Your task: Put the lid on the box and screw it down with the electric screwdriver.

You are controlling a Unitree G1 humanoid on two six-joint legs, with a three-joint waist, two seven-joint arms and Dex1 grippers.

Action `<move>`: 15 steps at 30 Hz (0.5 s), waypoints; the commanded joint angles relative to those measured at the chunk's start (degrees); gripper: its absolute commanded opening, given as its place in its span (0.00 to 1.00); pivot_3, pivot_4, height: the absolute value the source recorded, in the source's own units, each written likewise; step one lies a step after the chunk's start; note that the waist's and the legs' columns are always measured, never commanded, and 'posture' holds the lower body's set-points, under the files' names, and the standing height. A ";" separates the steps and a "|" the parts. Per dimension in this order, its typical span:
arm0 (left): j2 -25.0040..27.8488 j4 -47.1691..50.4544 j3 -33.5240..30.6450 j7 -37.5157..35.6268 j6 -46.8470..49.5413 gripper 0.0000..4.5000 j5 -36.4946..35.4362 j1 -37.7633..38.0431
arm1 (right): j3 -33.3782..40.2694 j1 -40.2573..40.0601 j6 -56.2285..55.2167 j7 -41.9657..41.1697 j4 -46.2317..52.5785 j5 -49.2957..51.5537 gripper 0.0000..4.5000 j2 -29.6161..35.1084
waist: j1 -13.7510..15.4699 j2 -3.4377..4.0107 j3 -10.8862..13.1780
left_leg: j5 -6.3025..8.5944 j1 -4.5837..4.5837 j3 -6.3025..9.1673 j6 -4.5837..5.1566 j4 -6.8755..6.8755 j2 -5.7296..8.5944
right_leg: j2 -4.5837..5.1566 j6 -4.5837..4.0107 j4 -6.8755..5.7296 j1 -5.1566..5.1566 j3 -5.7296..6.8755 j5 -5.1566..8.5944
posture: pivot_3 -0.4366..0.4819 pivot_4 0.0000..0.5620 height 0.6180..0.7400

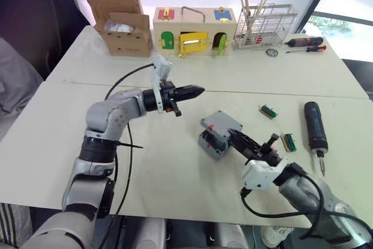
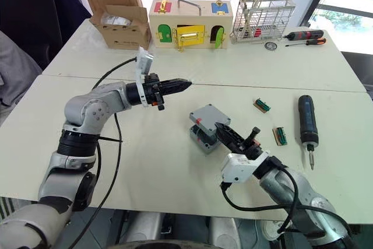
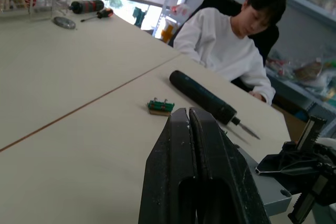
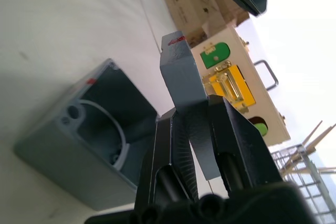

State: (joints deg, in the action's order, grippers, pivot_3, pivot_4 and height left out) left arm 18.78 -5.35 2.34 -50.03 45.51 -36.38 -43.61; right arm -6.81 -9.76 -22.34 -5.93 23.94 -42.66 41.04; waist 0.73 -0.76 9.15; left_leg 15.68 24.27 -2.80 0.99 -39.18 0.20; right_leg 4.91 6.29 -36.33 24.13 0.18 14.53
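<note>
The right pincer (image 4: 197, 124) gripped the shallow square grey plastic lid (image 4: 181, 72), half covering the deep grey plastic box (image 1: 211, 143) (interior partly hidden); the left pincer (image 1: 198, 91) was clenched, empty.

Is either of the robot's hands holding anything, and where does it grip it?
The right gripper pinches the grey lid by one edge, above the open box. The left gripper is shut on nothing.

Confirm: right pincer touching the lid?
Touching. The right wrist view shows the right pincer clamped on the lid, a finger pressed on each face, above the open box.
</note>
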 commanded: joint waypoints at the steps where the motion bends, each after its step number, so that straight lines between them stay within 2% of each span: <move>1: -0.17 -0.42 1.81 -2.15 -2.10 0.01 1.68 -2.18 | -0.65 0.85 -1.80 1.76 -0.47 -3.30 0.02 -1.07 | 0.00 0.00 0.00 | 0.00 0.00 0.01 0.00 0.00 0.00 | 0.00 0.00 0.01 -0.01 0.00 0.00 | 0.48 0.27 0.92; 7: 0.07 -0.87 8.08 -5.84 -5.32 0.01 6.45 -1.39 | -1.79 1.41 -1.45 2.50 -2.52 -7.15 0.02 -2.72 | 0.01 0.00 0.00 | 0.01 -0.01 0.02 0.02 0.00 0.02 | 0.01 0.00 0.00 -0.03 0.00 0.00 | 0.48 0.27 0.92; 15: -1.62 -1.86 9.15 -6.39 -6.94 0.01 8.65 -1.00 | -1.03 -0.86 -1.25 3.84 -2.25 -8.62 0.02 -3.00 | 0.01 0.01 0.00 | 0.07 -0.01 0.02 0.13 -0.01 0.01 | 0.01 0.00 0.00 -0.03 0.00 0.00 | 0.48 0.27 0.92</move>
State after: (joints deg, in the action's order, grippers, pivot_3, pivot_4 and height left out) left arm 17.32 -7.99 11.65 -56.05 39.53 -27.94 -44.49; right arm -8.75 -9.65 -23.40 -2.66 20.66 -50.93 38.32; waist 0.74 -0.75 9.15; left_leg 15.75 24.26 -2.77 1.12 -39.18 0.21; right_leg 4.92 6.29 -36.33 24.09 0.18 14.53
